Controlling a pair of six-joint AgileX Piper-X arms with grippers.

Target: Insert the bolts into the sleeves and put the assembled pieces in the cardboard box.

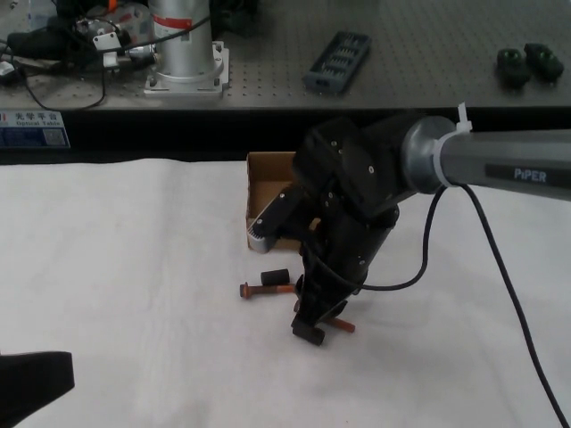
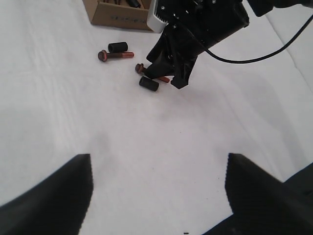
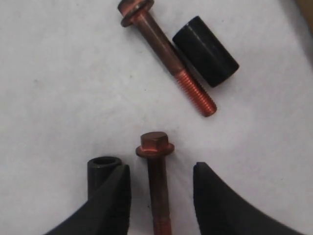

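Note:
My right gripper (image 3: pixel 160 171) is open and low over the white cloth, one finger on each side of a copper bolt (image 3: pixel 157 191). A black sleeve (image 3: pixel 101 169) stands right against the outside of one finger (image 3: pixel 110 200). Farther off, a second bolt (image 3: pixel 166 56) lies beside a second sleeve (image 3: pixel 205 44). In the high view the right gripper (image 1: pixel 309 332) points down just in front of the cardboard box (image 1: pixel 268 171), with the other bolt (image 1: pixel 266 290) and sleeve (image 1: pixel 275 275) beside it. My left gripper (image 2: pixel 157 157) is open, holds nothing, and sits well back from the parts.
The cardboard box (image 2: pixel 117 18) holds several dark pieces. A white cloth (image 1: pixel 134 294) covers the bench. The right arm's cable (image 1: pixel 500 267) hangs over the cloth. Behind the cloth, a metal post (image 1: pixel 183 45) and tools stand on a perforated plate.

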